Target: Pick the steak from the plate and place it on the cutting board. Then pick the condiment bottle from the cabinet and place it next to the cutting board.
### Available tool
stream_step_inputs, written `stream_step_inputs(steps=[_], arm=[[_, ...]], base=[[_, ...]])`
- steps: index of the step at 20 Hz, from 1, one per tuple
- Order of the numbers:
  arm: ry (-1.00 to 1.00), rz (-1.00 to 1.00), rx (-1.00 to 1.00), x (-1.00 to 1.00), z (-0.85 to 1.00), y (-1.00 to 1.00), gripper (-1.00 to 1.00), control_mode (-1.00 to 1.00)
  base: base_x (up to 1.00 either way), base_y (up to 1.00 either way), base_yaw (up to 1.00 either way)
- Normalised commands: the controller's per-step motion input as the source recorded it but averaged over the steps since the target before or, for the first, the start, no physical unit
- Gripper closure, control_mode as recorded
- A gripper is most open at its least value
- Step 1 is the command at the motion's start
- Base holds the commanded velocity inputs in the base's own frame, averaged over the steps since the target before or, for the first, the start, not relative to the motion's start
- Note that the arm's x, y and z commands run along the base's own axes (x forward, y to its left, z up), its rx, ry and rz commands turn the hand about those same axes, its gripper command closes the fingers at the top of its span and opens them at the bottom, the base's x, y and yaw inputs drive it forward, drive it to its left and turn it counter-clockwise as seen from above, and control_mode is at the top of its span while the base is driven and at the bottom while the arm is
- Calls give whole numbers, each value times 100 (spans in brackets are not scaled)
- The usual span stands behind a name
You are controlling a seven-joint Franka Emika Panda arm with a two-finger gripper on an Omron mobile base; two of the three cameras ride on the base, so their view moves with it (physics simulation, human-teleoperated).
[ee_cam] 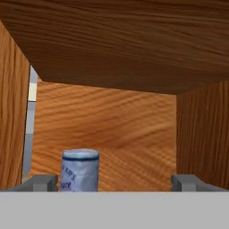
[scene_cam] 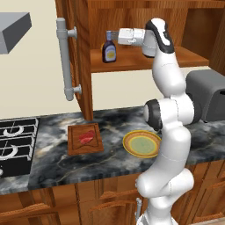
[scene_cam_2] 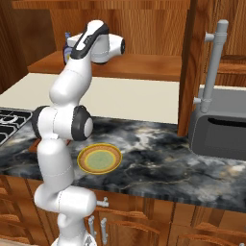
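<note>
The condiment bottle, dark with a yellow label, stands on the inner shelf of the open cabinet. My gripper reaches in level with its cap and stands open. In the hand view the light blue-grey cap rises between the fingertips, nearer the left one, and the gripper holds nothing. The steak lies on the cutting board on the counter. The plate sits bare to the board's right.
The cabinet door with its grey bar handle hangs open left of the shelf. A dark toaster stands at the counter's right. The stove lies left of the board, under a grey hood.
</note>
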Motion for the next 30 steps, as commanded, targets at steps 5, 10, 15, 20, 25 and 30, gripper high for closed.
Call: stream_step_inputs(steps=[5, 10, 15, 20, 25, 30], arm=[[0, 0, 5, -9, 14, 0, -100, -100], [0, 0, 1, -10, 0, 0, -100, -100], [0, 0, 0, -10, 0, 0, -100, -100], [0, 0, 0, -24, 0, 5, -100, -100], [0, 0, 0, -23, 0, 10, -100, -100], [0, 0, 0, -11, -11, 8, -100, -100]], base=[[0, 0, 0], [0, 0, 0], [0, 0, 0], [0, 0, 0], [0, 0, 0], [0, 0, 0]])
